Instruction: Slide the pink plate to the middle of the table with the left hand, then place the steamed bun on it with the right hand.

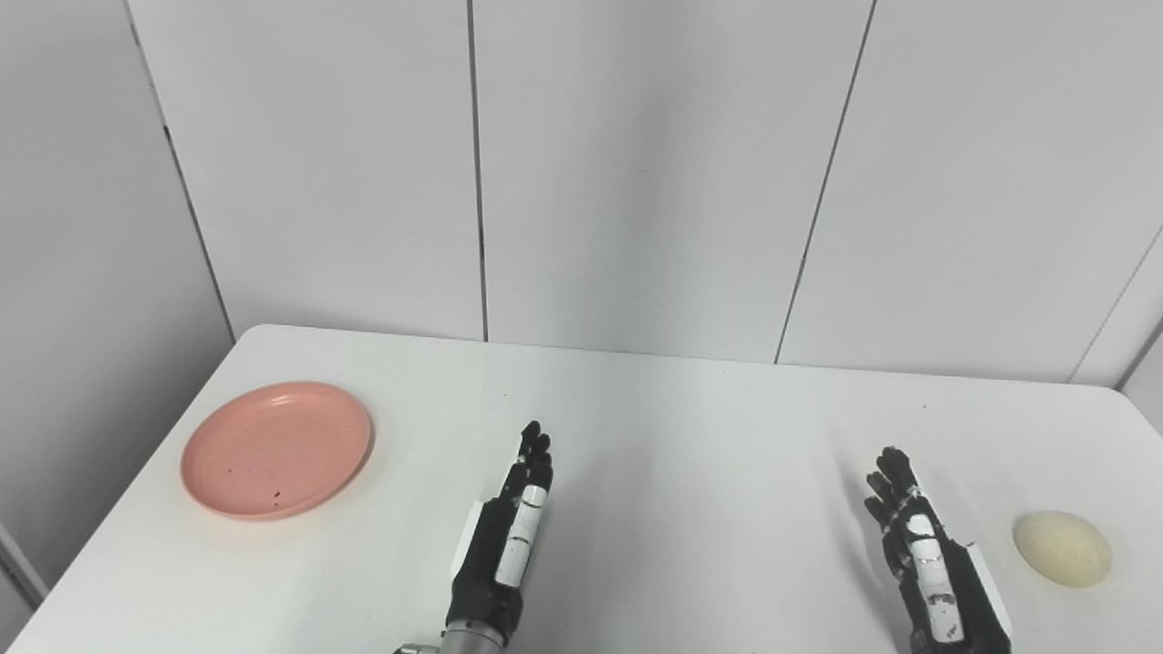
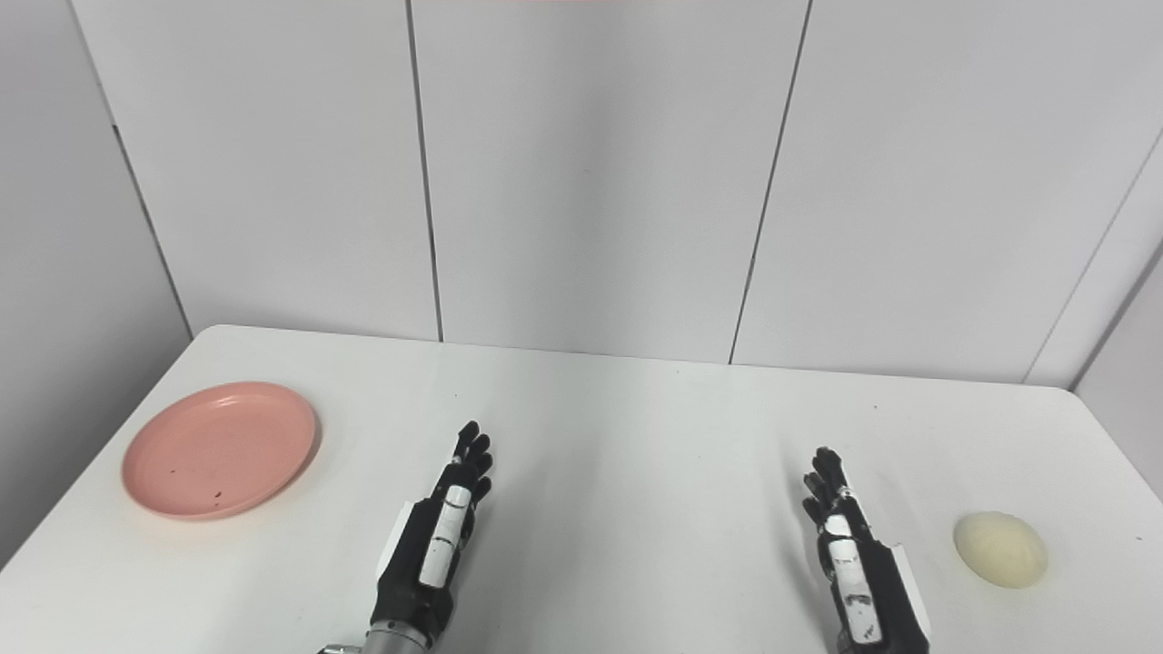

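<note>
on a white table (image 1: 654, 436) set against a pale panelled wall (image 1: 636, 163), seen from above and slightly behind the robot's arms, a round pink plate (image 1: 277, 449) lay flat at the far left side, close to the left edge and well away from the middle. a few tiny dark specks dotted its shallow surface, and nothing sat on it. at the opposite side, near the right edge, a pale cream steamed bun (image 1: 1062, 548) rested directly on the tabletop, smooth and dome-shaped. between these two things, both robot hands reached in from the bottom of the view. the left hand (image 1: 509, 536), black with white panels along its back, stood edge-up with its fingers (image 1: 534, 447) stretched straight and pointing away toward the wall; it was open and held nothing, and it sat near the plate without touching it, to the plate's right. the right hand (image 1: 922, 549), built the same way, also stood with its fingers extended and slightly spread, open and empty, just to the left of the bun with a clear gap of bare table between them. the centre of the table lay between the two hands.
</note>
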